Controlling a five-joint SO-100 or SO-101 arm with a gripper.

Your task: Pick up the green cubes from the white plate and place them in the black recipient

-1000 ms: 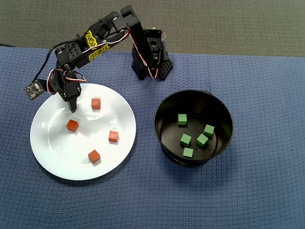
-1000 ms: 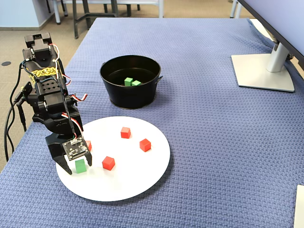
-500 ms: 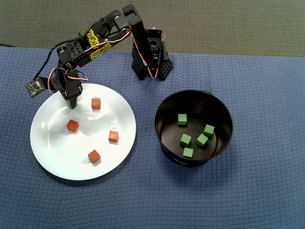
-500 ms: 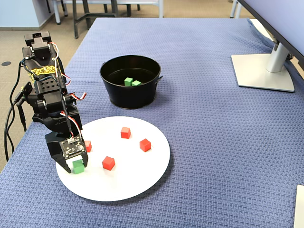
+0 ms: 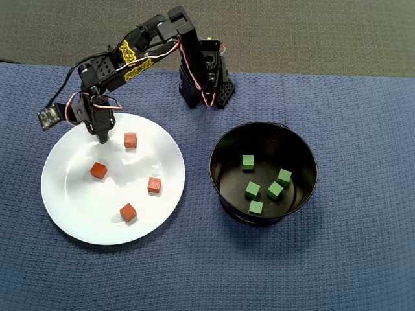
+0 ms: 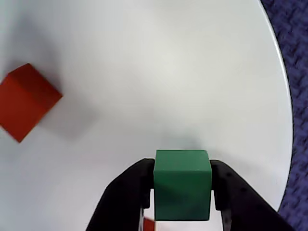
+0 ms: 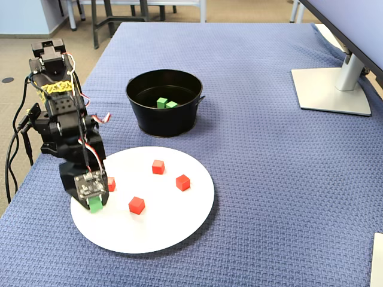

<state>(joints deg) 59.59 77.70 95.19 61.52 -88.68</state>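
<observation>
One green cube [image 6: 182, 185] sits clamped between my gripper [image 6: 182, 192] fingers, above the white plate's [image 5: 78, 220] rim; five more lie inside the black recipient [image 5: 224, 197].

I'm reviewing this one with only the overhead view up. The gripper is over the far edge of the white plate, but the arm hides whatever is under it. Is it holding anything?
Observer: Yes. In the wrist view the gripper has its jaws shut on a green cube, one jaw on each side.
Operator: Is the cube off the plate yet?
Observer: The fixed view shows the green cube at the gripper's tip over the white plate; whether it has cleared the surface I cannot tell.
Operator: Any other green cubes on the plate that the arm hides from me?
Observer: None that the fixed view shows; only red cubes lie there.
</observation>
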